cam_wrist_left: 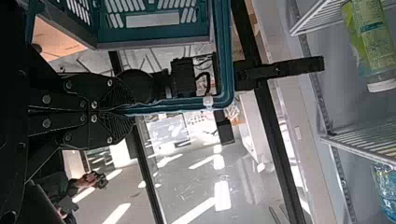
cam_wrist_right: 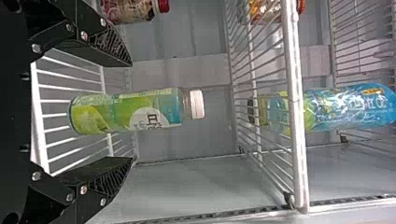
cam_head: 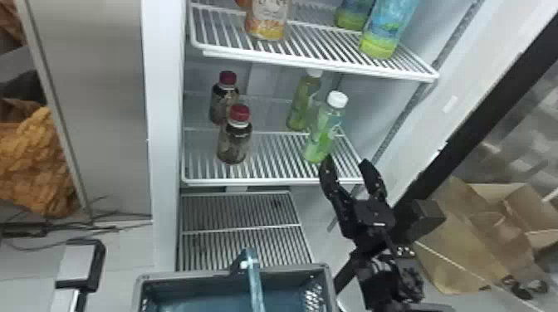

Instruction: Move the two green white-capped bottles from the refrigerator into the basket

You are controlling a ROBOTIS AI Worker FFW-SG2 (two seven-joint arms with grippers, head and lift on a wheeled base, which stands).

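Two green white-capped bottles stand on the middle shelf's right side, the front one before the rear one. In the head view my right gripper is open by the front bottle's base, its left fingertip overlapping the base's edge. In the right wrist view the front bottle lies in line with the gap of my right gripper, nothing held. The basket is below, before the refrigerator. In the left wrist view my left gripper is shut on nothing by the basket handle.
Two red-capped bottles stand left on the same shelf. The upper shelf holds an orange-labelled bottle and blue-green bottles. The refrigerator's side wall rises at the right; cardboard lies beyond.
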